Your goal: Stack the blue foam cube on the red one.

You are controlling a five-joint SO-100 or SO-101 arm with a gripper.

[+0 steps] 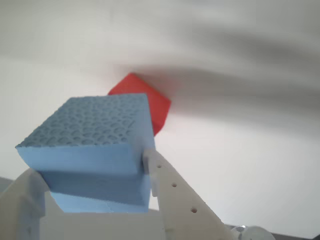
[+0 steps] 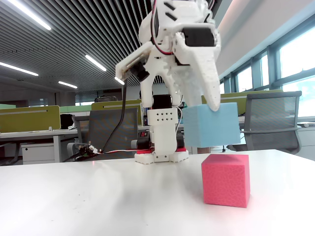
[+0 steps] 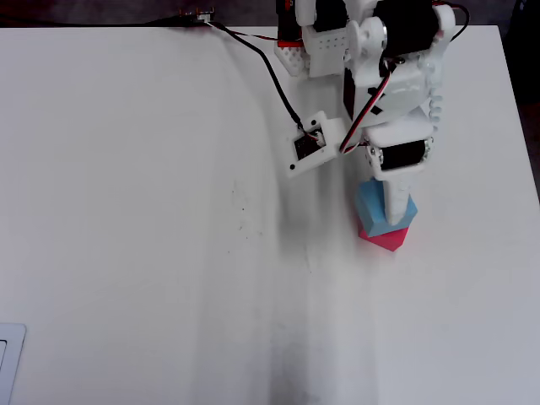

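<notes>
My gripper (image 2: 212,105) is shut on the blue foam cube (image 2: 211,125) and holds it in the air. The red cube (image 2: 226,180) stands on the white table, below the blue cube and a little nearer the fixed camera. In the wrist view the blue cube (image 1: 92,145) sits between my white fingers (image 1: 172,192), and the red cube (image 1: 150,102) shows partly behind it. In the overhead view the blue cube (image 3: 371,202) covers much of the red cube (image 3: 386,238), with my gripper (image 3: 395,211) over both.
The arm's white base (image 2: 162,147) and its cables (image 2: 108,150) stand at the back of the table (image 2: 98,196). Office chairs (image 2: 273,120) and desks lie beyond the table edge. A pale flat object (image 3: 8,371) lies at the overhead view's lower left corner.
</notes>
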